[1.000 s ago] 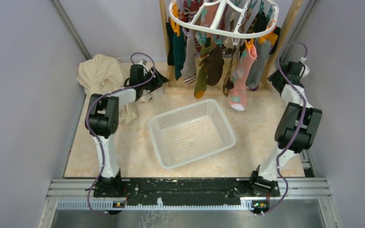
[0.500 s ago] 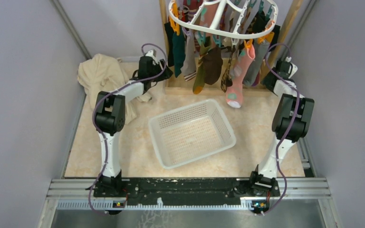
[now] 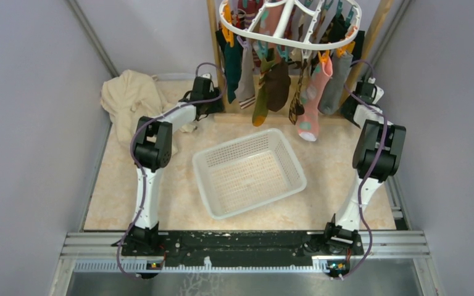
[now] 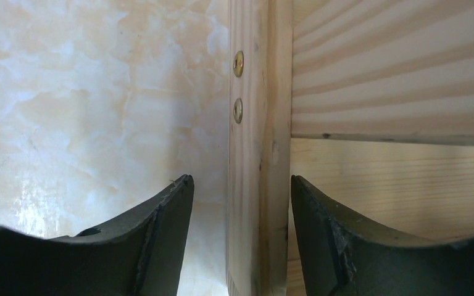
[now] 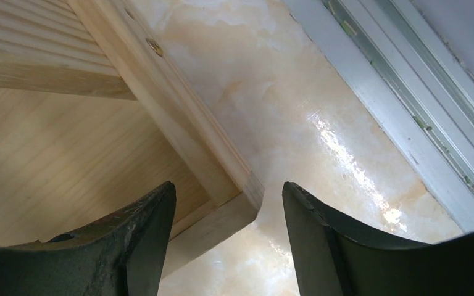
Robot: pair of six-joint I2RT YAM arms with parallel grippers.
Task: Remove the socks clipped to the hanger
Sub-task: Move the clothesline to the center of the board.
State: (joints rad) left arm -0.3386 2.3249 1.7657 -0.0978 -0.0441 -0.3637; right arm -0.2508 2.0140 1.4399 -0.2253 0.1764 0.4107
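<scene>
Overhead view. White plastic oval drying hanger [image 3: 296, 44] hangs high at the far side of the cream marbled desk [image 3: 339, 160], between the uprights of a pale wooden frame [image 3: 212, 37]. The mixed-colour fabric socks [image 3: 311, 105] are clipped to it and dangle in a tight bunch below the ring: dark green, grey, brown, olive, and a pink one with teal spots that reaches lowest on the right (teal and orange clips show along the rim).

White mesh plastic basket [image 3: 236, 146] sits mid-desk, turned at an angle, in front of the hanging socks. Crumpled beige cloth [image 3: 129, 98] lies at the far left corner.

Both arms stretch to the far side, the left to the frame's left foot and the right to its right foot, low beside the socks.

Left wrist view: left fingers [image 4: 160, 234] stand apart, partway open, straddling a wooden bar of the frame with two brass screws. There is a clear gap on the view's left. The other finger is just beside the wood; contact cannot be told. Nothing is gripped.

Right wrist view: right fingers [image 5: 136, 240] also stand apart. A corner of the frame's wooden base lies between them, touching neither. A grey metal rail [image 5: 407, 117] runs along the desk edge. Nothing is gripped.
</scene>
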